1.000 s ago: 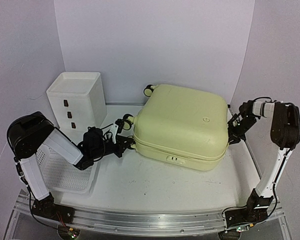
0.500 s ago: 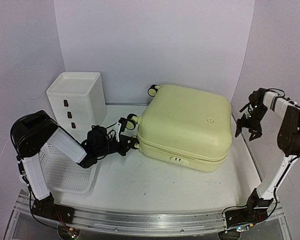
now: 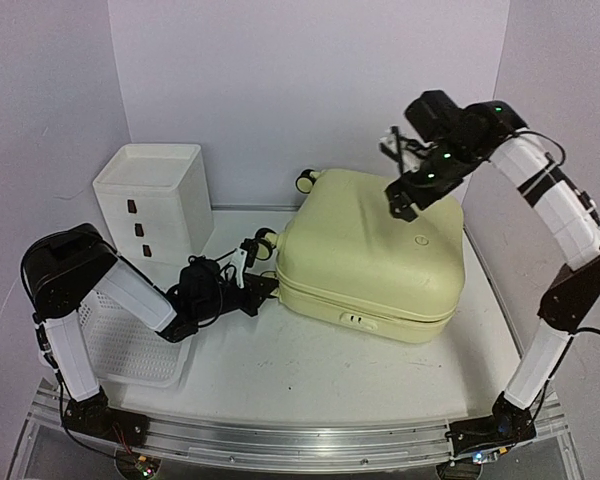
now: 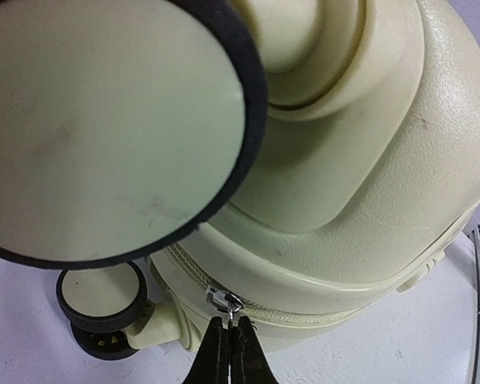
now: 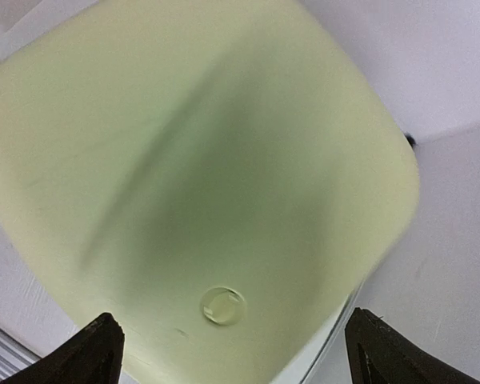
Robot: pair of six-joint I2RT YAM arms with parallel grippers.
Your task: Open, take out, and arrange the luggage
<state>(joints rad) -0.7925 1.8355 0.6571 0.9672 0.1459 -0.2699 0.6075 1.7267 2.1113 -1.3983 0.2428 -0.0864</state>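
Left gripper (image 4: 228, 348) pinches the zipper pull (image 4: 225, 302) at a wheel corner of the luggage (image 3: 365, 250), likely to unzip it; the case lies closed on the table (image 3: 310, 365); right gripper (image 5: 238, 348) hovers wide above the lid, perhaps to steady it.

Identify your left arm (image 3: 130, 292) and right arm (image 3: 560, 200) by white links, black joints and black cabling; left gripper (image 4: 229, 323) fingers are black.

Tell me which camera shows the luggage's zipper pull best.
Left wrist: zipper pull close-up, pinched by the left gripper. Top external leaves it too small to see; right wrist shows only the luggage lid.
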